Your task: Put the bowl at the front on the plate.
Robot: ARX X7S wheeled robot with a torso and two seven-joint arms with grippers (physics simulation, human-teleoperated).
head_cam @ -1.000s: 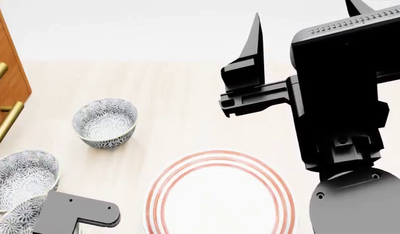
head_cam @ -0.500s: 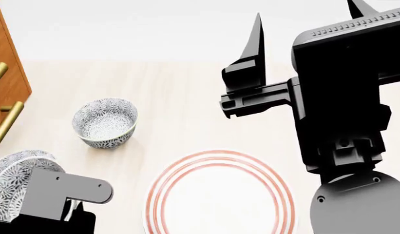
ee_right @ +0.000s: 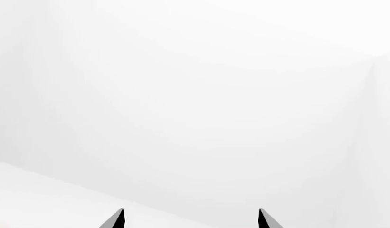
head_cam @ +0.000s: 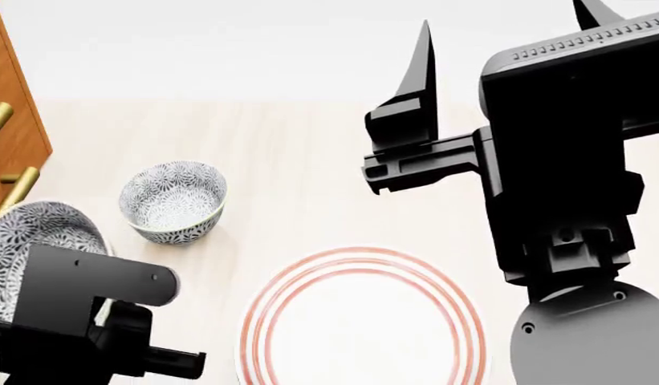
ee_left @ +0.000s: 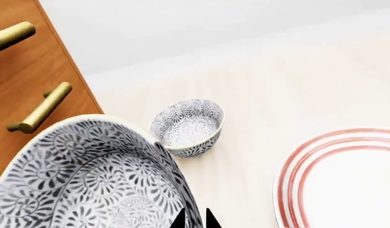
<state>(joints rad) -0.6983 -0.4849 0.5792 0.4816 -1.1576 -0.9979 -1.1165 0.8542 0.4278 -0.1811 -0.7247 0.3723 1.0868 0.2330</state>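
Note:
My left gripper [ee_left: 195,219] is shut on the rim of a blue-grey floral bowl [ee_left: 87,175], one fingertip inside the wall and one outside. In the head view this bowl [head_cam: 34,233] hangs at the left, above the tabletop, with the left arm's dark body just below it. The plate [head_cam: 361,321], white with thin red rings, lies to the right of the held bowl and shows in the left wrist view too, the plate [ee_left: 347,180] bare. My right gripper [head_cam: 506,32] is raised high at the right, open and holding nothing.
A second floral bowl [head_cam: 174,200] stands upright on the pale wooden table [head_cam: 307,144] beyond the held one and left of the plate. A wooden cabinet [head_cam: 8,136] with brass handles [ee_left: 42,109] borders the far left. The right wrist view faces only white wall.
The left arm has come up into the head view from the bottom left, carrying the bowl higher and farther from me. The right arm, plate and second bowl have not moved.

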